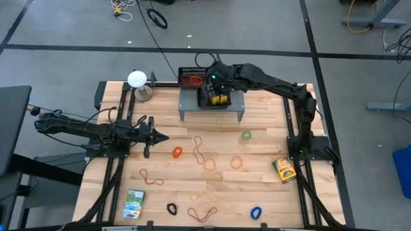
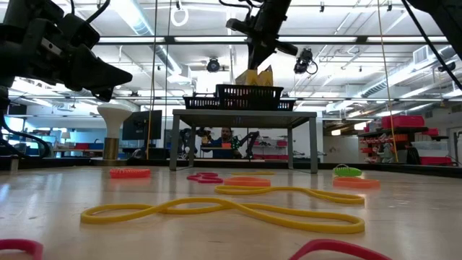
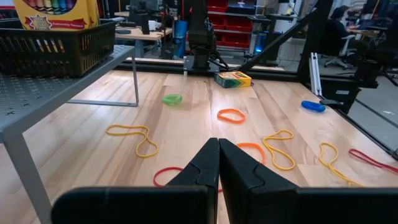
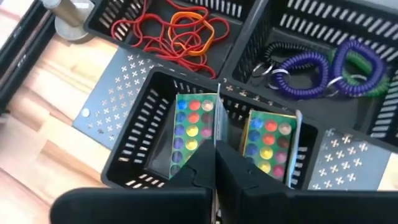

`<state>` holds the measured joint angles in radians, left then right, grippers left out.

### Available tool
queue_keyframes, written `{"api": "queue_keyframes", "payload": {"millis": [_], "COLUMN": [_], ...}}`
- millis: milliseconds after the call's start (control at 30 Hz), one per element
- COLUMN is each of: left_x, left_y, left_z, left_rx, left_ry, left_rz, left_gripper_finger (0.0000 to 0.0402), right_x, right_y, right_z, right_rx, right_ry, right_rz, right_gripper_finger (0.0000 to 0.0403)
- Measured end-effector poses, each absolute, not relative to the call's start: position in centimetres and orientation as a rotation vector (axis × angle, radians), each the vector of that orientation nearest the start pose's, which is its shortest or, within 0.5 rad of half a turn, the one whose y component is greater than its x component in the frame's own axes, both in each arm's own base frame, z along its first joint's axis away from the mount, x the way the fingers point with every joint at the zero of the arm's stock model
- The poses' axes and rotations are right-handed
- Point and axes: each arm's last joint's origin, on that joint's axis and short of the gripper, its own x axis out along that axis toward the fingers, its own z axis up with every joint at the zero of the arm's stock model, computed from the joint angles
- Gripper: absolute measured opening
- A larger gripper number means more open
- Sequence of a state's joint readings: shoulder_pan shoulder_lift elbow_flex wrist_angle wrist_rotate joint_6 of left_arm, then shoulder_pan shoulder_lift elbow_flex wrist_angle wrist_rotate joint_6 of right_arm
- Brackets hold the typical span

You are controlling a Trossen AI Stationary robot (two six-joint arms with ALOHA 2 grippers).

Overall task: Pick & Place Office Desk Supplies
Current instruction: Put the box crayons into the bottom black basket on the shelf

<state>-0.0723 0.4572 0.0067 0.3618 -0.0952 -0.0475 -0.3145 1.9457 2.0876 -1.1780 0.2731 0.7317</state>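
Over table, L side: left gripper [image 1: 154,136] is held idle above the wood, fingers pressed together, nothing held; pointed toward 3 o'clock.
Near edge, approx 7 o'clock: green-white card box [image 1: 134,203] is seen lying flat, not yet collected.
Loose bands, centre: orange loop [image 1: 176,152], red loops [image 1: 152,178], black loop [image 1: 171,208], yellow band [image 2: 231,209] in low view foreground; all are spread apart on the wood.
12 o'clock: grey shelf [image 1: 234,102] carries the mesh trays [image 4: 143,124]; one tray holds a red/orange band tangle [image 4: 177,31], another holds purple and green coil keyrings [image 4: 323,68].
Crayon boxes: two boxes [image 4: 196,127] are stood upright side by side in the near tray, per right wrist view.
Right gripper [image 4: 215,168]: positioned directly over that tray, fingers closed to a slit with nothing between them, tips right at the box tops.
R side, approx 2 o'clock: green loop [image 1: 246,135]. Approx 4 o'clock: yellow-green crayon box [image 1: 283,169] lies flat by the arm base. Approx 5 o'clock: blue loop [image 1: 256,212].
Step (judged): a crayon box appears just placed in the tray; release done.
Next (judged): right arm to be lifted straight up clear of the tray rim, then sent to the 4 o'clock box; fingers must be spread first & aligned across its narrow side.
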Motion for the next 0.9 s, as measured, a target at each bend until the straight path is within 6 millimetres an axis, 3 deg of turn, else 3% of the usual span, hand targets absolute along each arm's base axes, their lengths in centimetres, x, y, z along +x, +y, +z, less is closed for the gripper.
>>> {"api": "queue_keyframes", "payload": {"millis": [433, 900], "left_x": [12.6, 12.6], "left_y": [-0.7, -0.8], "left_z": [15.9, 15.8], "left_rx": [-0.057, -0.057], "left_ry": [0.089, 0.094], "left_rz": [-0.007, -0.026], "left_gripper_finger": [0.0012, 0.0012], "right_x": [37.2, 36.3], "right_y": [-13.0, -12.8], "right_z": [35.9, 36.5], "right_rx": [0.712, 0.749], "right_ry": [0.79, 0.788], "right_rz": [-1.035, -1.058], "right_gripper_finger": [0.0006, 0.0006]}}
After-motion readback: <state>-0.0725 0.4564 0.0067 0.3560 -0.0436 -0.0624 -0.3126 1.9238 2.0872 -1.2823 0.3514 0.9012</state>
